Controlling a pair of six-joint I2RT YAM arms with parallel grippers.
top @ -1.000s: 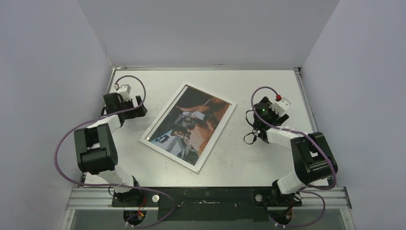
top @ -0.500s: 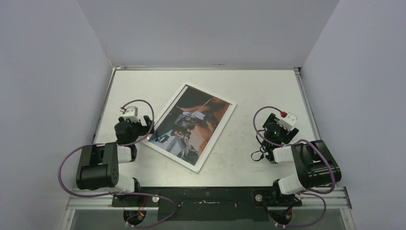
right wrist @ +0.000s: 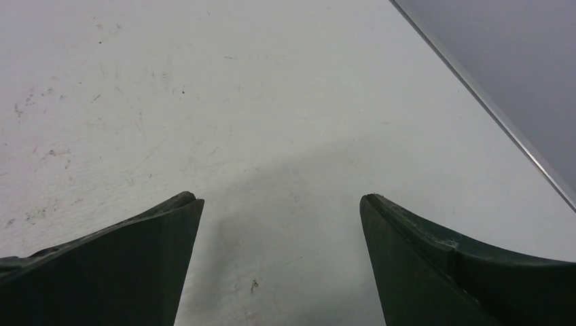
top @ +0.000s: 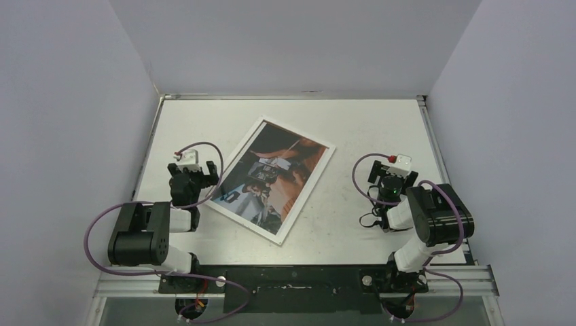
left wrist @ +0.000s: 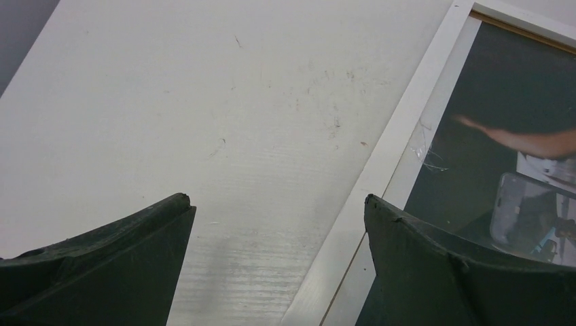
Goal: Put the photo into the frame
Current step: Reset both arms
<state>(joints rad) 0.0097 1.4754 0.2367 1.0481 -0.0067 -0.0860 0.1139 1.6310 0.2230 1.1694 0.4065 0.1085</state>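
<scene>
I see the frame (left wrist: pixel 397 136) lying flat and tilted in the middle of the table (right wrist: pixel 272 81). The photo (top: pixel 268 178) lies picture side up inside its bars. I think the photo is already in, so the job looks almost done.

The left gripper (left wrist: pixel 275 200) hangs just beside the frame's near left corner. Its fingers (left wrist: pixel 122 265) are wide apart and hold nothing. One finger is over bare table. The other is over the frame's edge, and I cannot tell if it touches.

The right gripper (right wrist: pixel 280 197) is well apart from the frame, over bare table on the right side. Its fingers are wide apart too, with nothing between them.

The step now, I think, is to check the fit and get the arms away. To do it well, I would lift the left gripper straight up first. If I slide it sideways, the finger over the edge could catch the bar and push the frame. That bump could shake the photo loose. I would keep the fingers apart so they do not pinch the bar. The right arm is not near anything, so it is safe.

I count one photo, one frame, one table, and two grippers with two fingers each.
</scene>
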